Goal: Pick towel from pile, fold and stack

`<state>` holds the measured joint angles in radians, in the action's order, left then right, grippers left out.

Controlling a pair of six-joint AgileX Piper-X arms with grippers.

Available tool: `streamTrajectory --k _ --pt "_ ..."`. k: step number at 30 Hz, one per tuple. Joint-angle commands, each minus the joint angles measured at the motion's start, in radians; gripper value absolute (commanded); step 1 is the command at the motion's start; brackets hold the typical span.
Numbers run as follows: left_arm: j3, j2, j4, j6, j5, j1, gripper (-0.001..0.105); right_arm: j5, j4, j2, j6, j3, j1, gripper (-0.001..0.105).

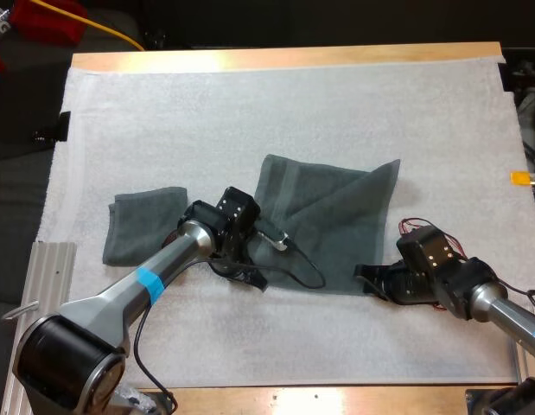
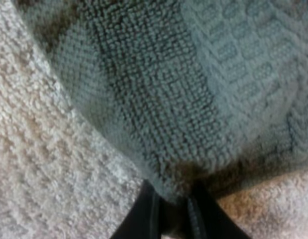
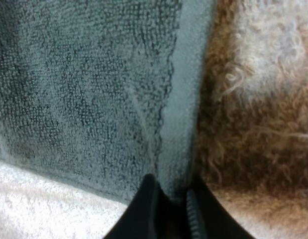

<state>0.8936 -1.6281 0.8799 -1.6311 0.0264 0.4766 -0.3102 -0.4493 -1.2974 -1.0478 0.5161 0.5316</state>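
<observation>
The towel [image 1: 328, 216] lies spread at the middle of the desk [image 1: 293, 57]. The left claw [image 1: 248, 275] is clamped on its near-left corner and the right claw [image 1: 368, 278] is apparently gripping its near-right edge, so both can lift it to fold. A folded towel [image 1: 146, 226] waits leftward.

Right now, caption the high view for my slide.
Left claw and right claw pinch the spread towel along its near edge, folded towel alongside.

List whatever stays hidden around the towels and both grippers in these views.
- High view: the left arm's wrist covers the spread towel's near left corner and the left gripper's fingertips.
- High view: the same arm overlaps the folded towel's right edge; its layer count cannot be told.
- Right wrist view: the right gripper pinches the spread towel's hem; which corner cannot be told, since the cloth runs off the edges.
</observation>
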Motion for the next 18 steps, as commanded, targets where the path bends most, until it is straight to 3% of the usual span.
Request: streamTrajectory --k 1,9,18 --pt "-0.001 0.021 0.025 0.014 -0.034 0.003 0.0 -0.008 0.003 0.011 -0.011 0.003 -0.001 0.001" --pt "-0.001 0.163 0.107 0.051 -0.048 0.005 0.0 -0.002 -0.014 0.111 -0.058 0.051 -0.001 0.001" --pt "-0.001 0.339 0.25 0.074 -0.03 0.037 0.0 0.038 -0.334 0.219 -0.235 0.238 -0.001 0.001"
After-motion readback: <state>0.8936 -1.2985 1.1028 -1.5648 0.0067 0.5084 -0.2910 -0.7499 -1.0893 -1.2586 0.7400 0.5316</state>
